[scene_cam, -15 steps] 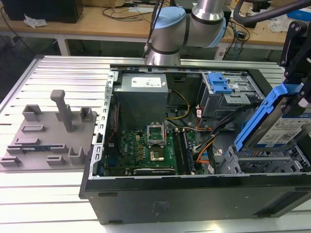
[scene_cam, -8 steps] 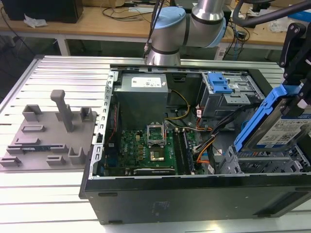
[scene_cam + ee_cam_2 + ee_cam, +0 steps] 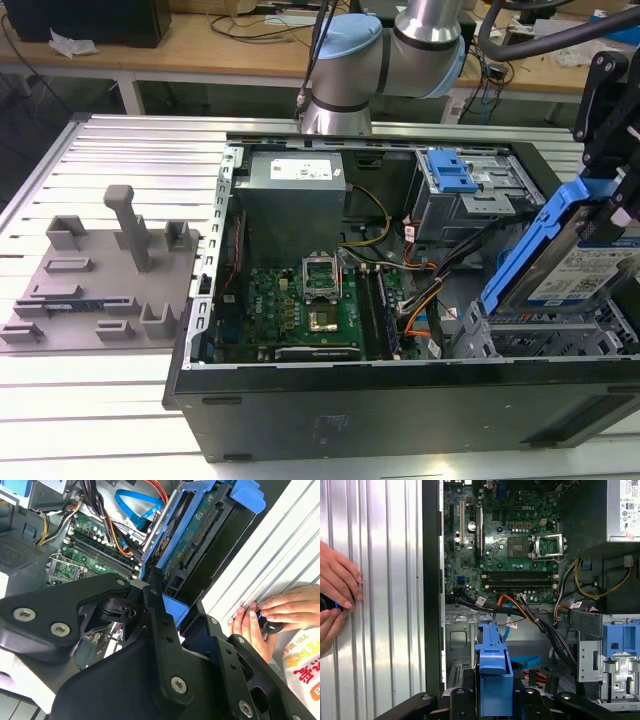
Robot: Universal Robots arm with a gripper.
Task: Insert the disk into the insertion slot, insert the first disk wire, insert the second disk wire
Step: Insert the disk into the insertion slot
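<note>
My gripper [image 3: 612, 205] is shut on the disk [image 3: 585, 270], a silver drive with a white label in a bright blue caddy. In the exterior view it hangs tilted, its lower end just above the insertion slot [image 3: 540, 338], the grey perforated cage at the case's near right corner. In the first wrist view the caddy [image 3: 493, 672] stands edge-on between the black fingers [image 3: 462, 700]. The second wrist view shows the disk's green underside [image 3: 200, 527] above the gripper's black links. A blue flat cable [image 3: 525, 661] and an orange and black bundle [image 3: 420, 305] lie beside the cage; which are the disk wires I cannot tell.
The open computer case [image 3: 300, 395] lies on a slatted aluminium table [image 3: 130, 150]. The taller bay with the blue latch [image 3: 452, 178] stands behind the cage. A person's hands [image 3: 335, 597] rest on the table beside the case. A grey fixture plate [image 3: 100, 280] lies on the exterior view's left.
</note>
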